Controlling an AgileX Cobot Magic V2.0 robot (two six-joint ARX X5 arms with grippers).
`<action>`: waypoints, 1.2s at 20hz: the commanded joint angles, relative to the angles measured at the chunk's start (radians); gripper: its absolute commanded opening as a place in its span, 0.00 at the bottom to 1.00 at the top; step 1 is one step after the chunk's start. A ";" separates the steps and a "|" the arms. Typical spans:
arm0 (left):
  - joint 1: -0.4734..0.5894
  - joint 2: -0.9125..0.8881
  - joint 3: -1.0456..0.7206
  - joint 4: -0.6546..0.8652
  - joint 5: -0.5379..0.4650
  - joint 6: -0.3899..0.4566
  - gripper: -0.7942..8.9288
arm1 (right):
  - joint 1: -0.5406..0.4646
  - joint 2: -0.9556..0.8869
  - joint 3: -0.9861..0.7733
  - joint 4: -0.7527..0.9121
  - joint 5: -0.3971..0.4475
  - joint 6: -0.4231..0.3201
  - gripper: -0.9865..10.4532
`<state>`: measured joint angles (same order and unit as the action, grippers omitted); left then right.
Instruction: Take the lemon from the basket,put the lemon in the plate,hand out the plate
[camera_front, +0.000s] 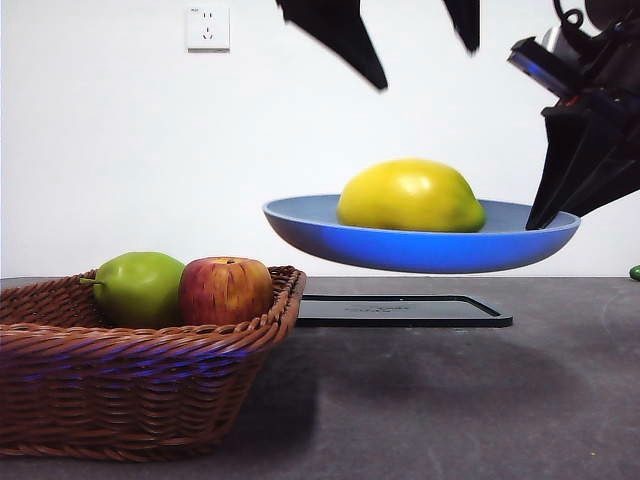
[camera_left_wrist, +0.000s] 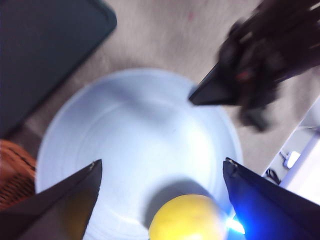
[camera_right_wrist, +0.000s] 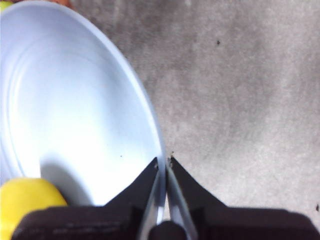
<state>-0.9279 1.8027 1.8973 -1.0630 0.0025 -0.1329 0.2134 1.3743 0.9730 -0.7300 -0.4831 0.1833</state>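
The light blue plate (camera_front: 400, 248) hangs level in the air above the table. The yellow lemon (camera_front: 410, 197) lies in it, near the middle. My right gripper (camera_front: 548, 212) is shut on the plate's right rim; in the right wrist view its jaws (camera_right_wrist: 164, 162) pinch the rim of the plate (camera_right_wrist: 75, 100), with the lemon (camera_right_wrist: 27, 200) beside them. My left gripper (camera_front: 425, 55) hovers open above the plate. Its wrist view looks down on the plate (camera_left_wrist: 135, 130) and the lemon (camera_left_wrist: 185, 217), with nothing between its jaws (camera_left_wrist: 161, 162). The wicker basket (camera_front: 150, 350) stands at the front left.
A green apple (camera_front: 140, 288) and a red apple (camera_front: 225, 290) lie in the basket. A flat black tray (camera_front: 400, 312) lies on the table under the raised plate. A small green thing (camera_front: 635, 272) shows at the right edge.
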 joint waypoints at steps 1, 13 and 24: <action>-0.009 -0.030 0.070 -0.037 -0.004 0.037 0.51 | -0.012 0.068 0.077 -0.012 -0.013 -0.018 0.09; 0.033 -0.280 0.105 -0.294 -0.133 0.130 0.51 | -0.088 0.584 0.670 -0.062 -0.006 -0.016 0.09; 0.033 -0.282 0.105 -0.303 -0.132 0.141 0.51 | -0.128 0.837 0.807 0.076 0.019 0.054 0.09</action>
<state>-0.8890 1.5066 1.9770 -1.3357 -0.1253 0.0002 0.0834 2.1883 1.7504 -0.6598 -0.4503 0.2218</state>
